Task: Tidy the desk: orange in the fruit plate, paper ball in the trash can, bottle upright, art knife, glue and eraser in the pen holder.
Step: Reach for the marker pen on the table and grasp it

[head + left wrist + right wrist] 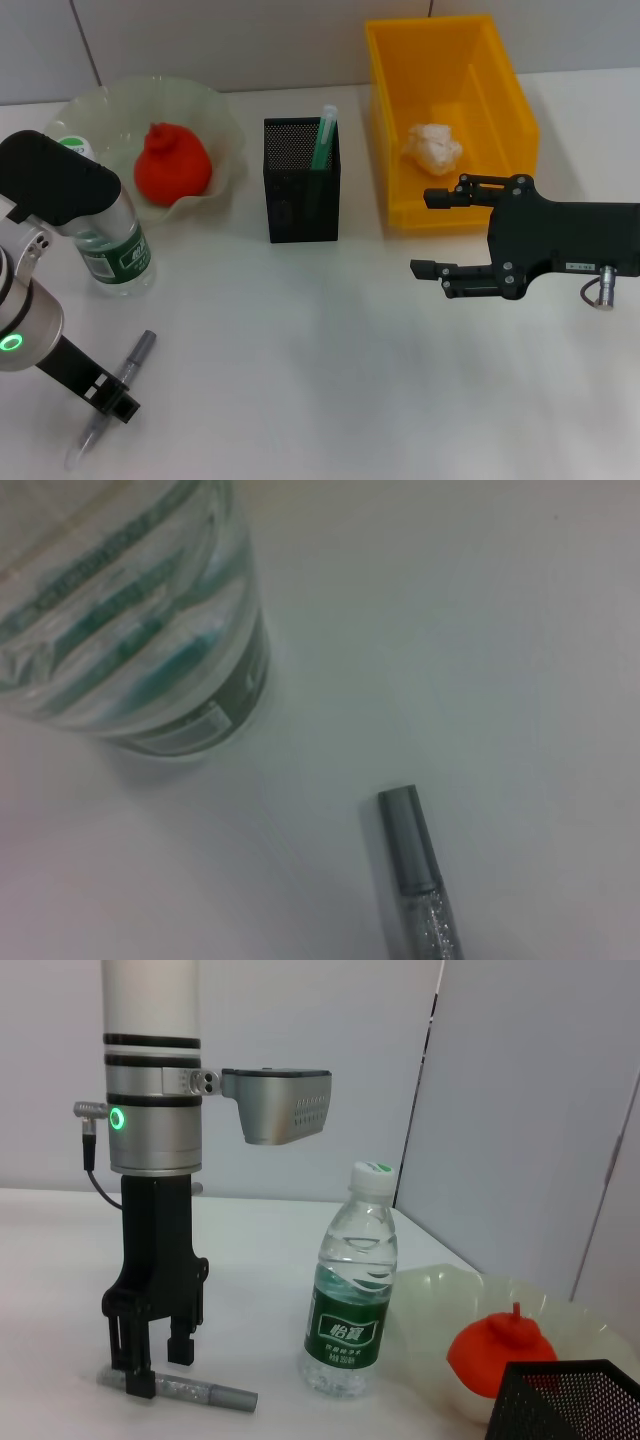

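Left gripper (pixel 150 1365) is lowered vertically over art knife (pixel 190 1391) on the surface (pixel 330 350), fingers apart either side of it, not closed. Bottle (pixel 352 1285) stands upright nearby. Orange (pixel 172 165) is seen in fruit plate (pixel 215 110), paper ball (pixel 433 147) in trash can (pixel 400 215). Right gripper (pixel 432 233) is held w/ fingers apart beside the can, nothing gripped.

Sitting in fruit plate (pixel 215 120) at far left: orange (pixel 172 165). Standing before it: bottle (pixel 115 245). Standing at centre: pen holder (pixel 300 185). Lying in trash can (pixel 500 75) at far right: paper ball (pixel 433 147).
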Motion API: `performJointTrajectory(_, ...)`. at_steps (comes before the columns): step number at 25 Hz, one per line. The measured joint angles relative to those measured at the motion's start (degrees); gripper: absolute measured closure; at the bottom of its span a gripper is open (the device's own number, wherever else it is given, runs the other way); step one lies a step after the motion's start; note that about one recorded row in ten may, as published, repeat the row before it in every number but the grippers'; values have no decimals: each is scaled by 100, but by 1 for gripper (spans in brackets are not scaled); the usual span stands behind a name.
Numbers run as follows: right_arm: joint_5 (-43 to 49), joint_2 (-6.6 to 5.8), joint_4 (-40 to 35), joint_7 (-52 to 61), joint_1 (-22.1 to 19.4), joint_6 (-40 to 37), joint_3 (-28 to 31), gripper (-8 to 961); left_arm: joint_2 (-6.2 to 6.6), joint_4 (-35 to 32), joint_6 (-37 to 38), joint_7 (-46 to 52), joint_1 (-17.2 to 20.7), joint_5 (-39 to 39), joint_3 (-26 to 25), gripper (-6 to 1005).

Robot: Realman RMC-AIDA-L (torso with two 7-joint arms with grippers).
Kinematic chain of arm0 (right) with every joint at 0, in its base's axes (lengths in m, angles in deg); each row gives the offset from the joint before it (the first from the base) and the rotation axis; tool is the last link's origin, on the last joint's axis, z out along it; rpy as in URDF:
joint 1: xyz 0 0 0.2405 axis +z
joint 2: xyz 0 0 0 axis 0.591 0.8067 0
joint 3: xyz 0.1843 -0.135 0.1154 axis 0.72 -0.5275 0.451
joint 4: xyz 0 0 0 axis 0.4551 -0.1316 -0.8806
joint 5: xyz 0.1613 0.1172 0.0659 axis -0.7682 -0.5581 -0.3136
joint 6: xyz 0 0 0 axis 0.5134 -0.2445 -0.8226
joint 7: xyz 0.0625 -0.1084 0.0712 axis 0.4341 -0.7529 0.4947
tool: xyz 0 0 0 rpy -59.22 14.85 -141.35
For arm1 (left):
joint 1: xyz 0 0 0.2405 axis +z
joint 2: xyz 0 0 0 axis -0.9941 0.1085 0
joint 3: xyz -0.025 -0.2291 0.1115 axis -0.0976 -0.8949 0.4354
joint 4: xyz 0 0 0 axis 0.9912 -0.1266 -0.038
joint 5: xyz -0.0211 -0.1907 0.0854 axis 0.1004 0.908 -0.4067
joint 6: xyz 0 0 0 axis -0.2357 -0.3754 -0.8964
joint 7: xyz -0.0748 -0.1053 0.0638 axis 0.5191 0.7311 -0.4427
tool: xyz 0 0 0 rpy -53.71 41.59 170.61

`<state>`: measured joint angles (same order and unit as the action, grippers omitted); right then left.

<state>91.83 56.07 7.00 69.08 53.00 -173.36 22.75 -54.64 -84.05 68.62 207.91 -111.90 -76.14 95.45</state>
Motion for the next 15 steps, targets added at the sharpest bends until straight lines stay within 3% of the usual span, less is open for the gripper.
performJointTrajectory(15, 0, 0, 0, -8, 4, 19, -4, 197, 0, 76, -23, 21, -9, -9, 16, 425)
